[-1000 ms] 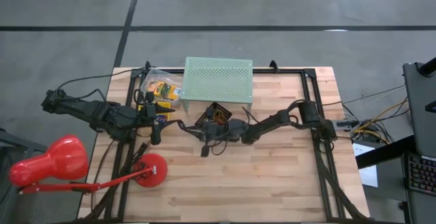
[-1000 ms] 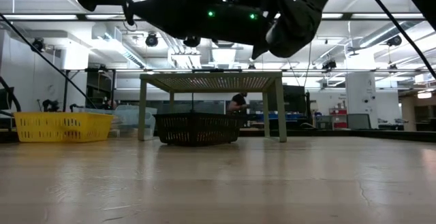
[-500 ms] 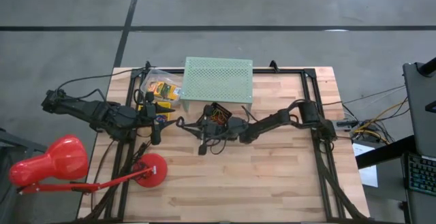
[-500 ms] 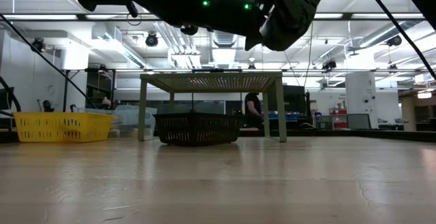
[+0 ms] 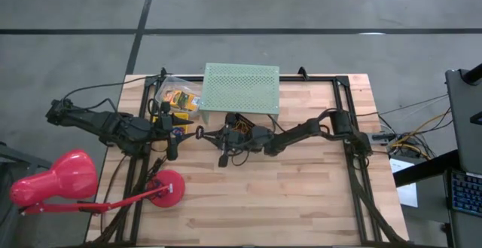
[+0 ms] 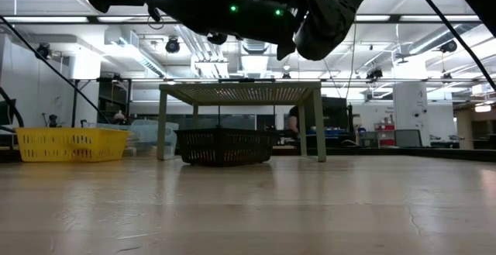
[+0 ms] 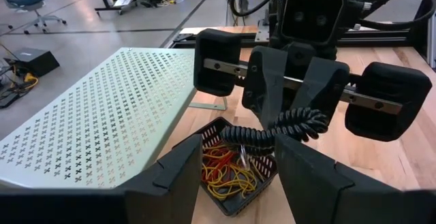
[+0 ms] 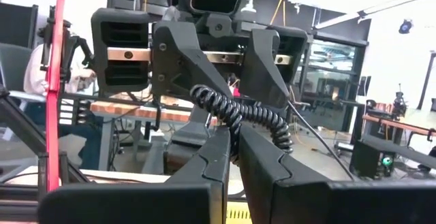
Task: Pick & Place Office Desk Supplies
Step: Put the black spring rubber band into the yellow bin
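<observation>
A black coiled cord (image 7: 272,130) hangs in the air between my two grippers, which face each other left of the table's middle. My right gripper (image 8: 234,139) is shut on it. My left gripper (image 7: 238,159) is open, with the cord (image 8: 238,115) just beyond its fingertips; I cannot tell whether they touch it. Below the cord, a small black basket (image 7: 235,176) holds red, orange and yellow rubber bands. It stands on the table in front of the mint-green perforated stand (image 5: 241,88). Yellow-orange boxes in a clear bin (image 5: 178,97) lie at the far left. My right gripper pinches the coiled cord partway along its coil (image 8: 236,123) between its two fingers. The fingers come about level from the table's right and lie across the cord. The cord is lifted clear above the basket, its coil slack, and a thin straight tail (image 7: 240,157) hangs toward the basket.
A red desk lamp (image 5: 53,184) lies off the table's near left corner, with its round base (image 5: 166,189) on the table. The near half of the wooden table (image 5: 286,203) is bare. In the low view the basket (image 6: 223,146) sits under the stand (image 6: 240,92).
My right gripper has moved a little up and toward the table's far side, carrying the cord closer to my left gripper. It now covers more of the basket in the high view. My left gripper has kept still.
</observation>
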